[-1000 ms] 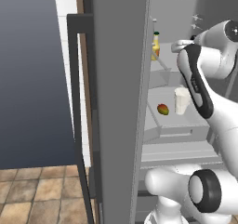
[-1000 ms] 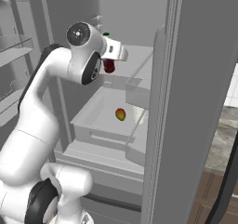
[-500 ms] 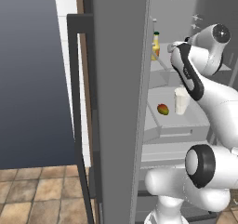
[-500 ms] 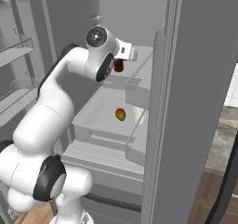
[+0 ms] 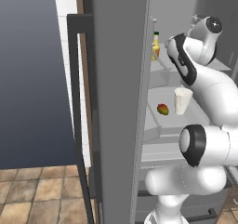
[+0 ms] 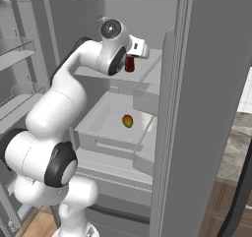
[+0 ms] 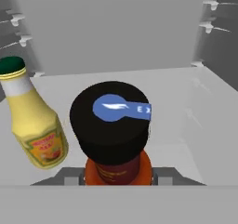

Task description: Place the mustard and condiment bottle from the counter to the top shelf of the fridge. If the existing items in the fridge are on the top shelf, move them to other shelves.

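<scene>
Looking from the left base view, the fridge (image 5: pixel 121 102) stands open with the arm reaching deep inside; the mustard (image 5: pixel 155 45) already stands upright on the top shelf (image 5: pixel 160 65), while the existing items, the mango-like fruit (image 5: pixel 162 109) and the white cup (image 5: pixel 182 100), sit side by side on a lower shelf, so the top level looks free for the two bottles. In the right base view, the gripper (image 6: pixel 132 59) hangs over the top shelf with the condiment bottle (image 6: pixel 130 64) hanging from it, red body showing below the hand, and the fruit lies well below on the lower shelf. From the hand view, the jaws are clamped on the condiment bottle, whose black cap (image 7: pixel 111 121) sits dead centre between the dark finger tips, its neck running down into them. The mustard stands just beside it, to its left in this view and apart from it. By my reading, the bottle is carried upright for setting down next to the mustard.
</scene>
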